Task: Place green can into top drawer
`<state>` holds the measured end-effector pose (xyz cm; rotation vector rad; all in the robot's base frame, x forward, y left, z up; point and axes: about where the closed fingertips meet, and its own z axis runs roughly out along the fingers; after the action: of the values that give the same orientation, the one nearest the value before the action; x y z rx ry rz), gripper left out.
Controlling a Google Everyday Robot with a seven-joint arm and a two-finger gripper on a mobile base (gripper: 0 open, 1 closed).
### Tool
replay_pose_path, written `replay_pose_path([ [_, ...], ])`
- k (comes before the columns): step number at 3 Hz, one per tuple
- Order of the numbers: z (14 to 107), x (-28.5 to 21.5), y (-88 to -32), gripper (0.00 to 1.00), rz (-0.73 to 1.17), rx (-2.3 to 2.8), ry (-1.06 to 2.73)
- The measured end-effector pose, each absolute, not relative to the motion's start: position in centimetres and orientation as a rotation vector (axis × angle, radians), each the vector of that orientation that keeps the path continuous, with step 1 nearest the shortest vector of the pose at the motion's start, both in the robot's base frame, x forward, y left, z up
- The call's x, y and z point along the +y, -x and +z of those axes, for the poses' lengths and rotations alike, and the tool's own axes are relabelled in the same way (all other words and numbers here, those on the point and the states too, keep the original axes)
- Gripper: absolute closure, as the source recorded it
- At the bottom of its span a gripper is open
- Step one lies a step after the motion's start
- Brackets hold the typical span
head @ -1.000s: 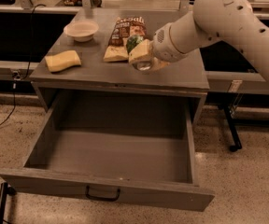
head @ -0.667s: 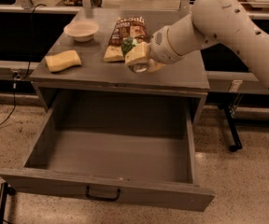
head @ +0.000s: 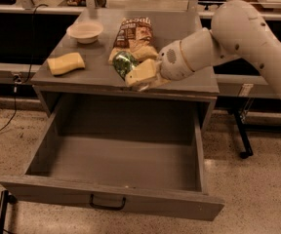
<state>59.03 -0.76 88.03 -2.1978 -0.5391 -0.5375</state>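
Note:
The green can [head: 124, 64] is held tilted in my gripper [head: 134, 73], just above the front edge of the cabinet top. The gripper's tan fingers [head: 143, 72] are closed around the can. The white arm reaches in from the upper right. The top drawer [head: 116, 203] is pulled wide open below, grey and empty inside, with a small dark handle [head: 107, 204] at the centre of its front panel. The can is over the back edge of the drawer opening.
On the cabinet top [head: 189, 82] lie a brown chip bag [head: 134, 33], a white bowl [head: 85, 31] and a yellow sponge [head: 66, 63]. A cable hangs at the left. A black stand leg [head: 242, 135] is on the speckled floor at right.
The gripper has carried the green can left and toward the front edge of the cabinet top, away from the chip bag and closer to the open drawer.

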Motion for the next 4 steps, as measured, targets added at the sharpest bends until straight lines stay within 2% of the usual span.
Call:
replay_pose_path([
  [2,83.5,0.0,-53.1,1.0,-0.434,-0.901,2.237],
  [3,79.6,0.9,-50.5,1.0,-0.498,-1.154,2.27],
  [4,79.5,1.0,-50.4,1.0,-0.482,-1.143,2.269],
])
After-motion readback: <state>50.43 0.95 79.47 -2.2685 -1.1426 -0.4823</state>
